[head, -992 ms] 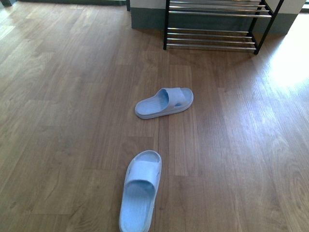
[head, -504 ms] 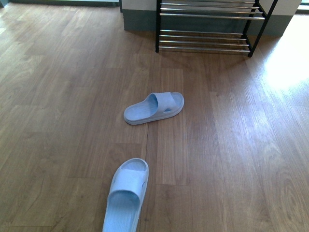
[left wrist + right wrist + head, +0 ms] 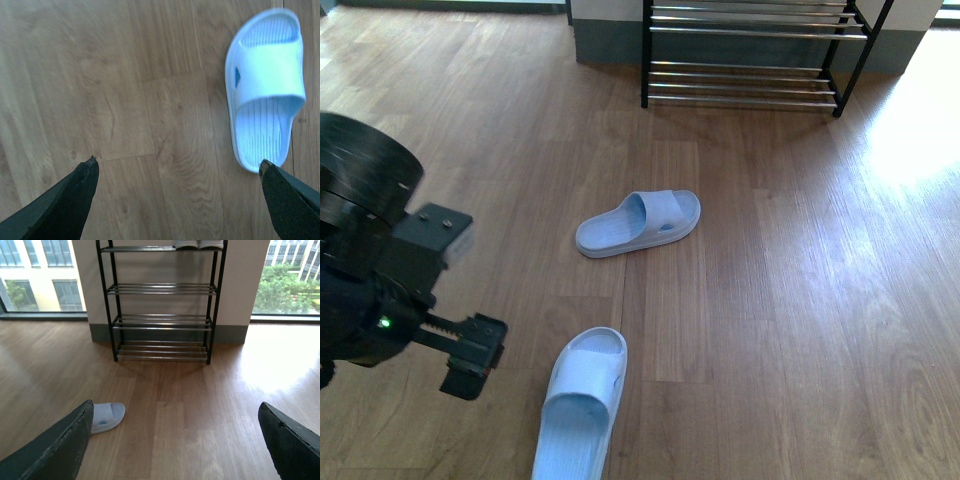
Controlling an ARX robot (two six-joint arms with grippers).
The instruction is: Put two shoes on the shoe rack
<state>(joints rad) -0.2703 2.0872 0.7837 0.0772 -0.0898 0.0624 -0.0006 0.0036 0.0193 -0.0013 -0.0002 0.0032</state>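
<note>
Gaping empty: left fingers, right fingers — 2 slides on floor (off rack).

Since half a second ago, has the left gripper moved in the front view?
Yes. The left gripper has come in from the left edge toward the nearer slide, which kept its place.

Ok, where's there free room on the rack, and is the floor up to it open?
The rack's three lower shelves look bare; the top one holds shoes. The floor between the far slide and the rack is open. Crowded only by the near slide, beside the left gripper.
</note>
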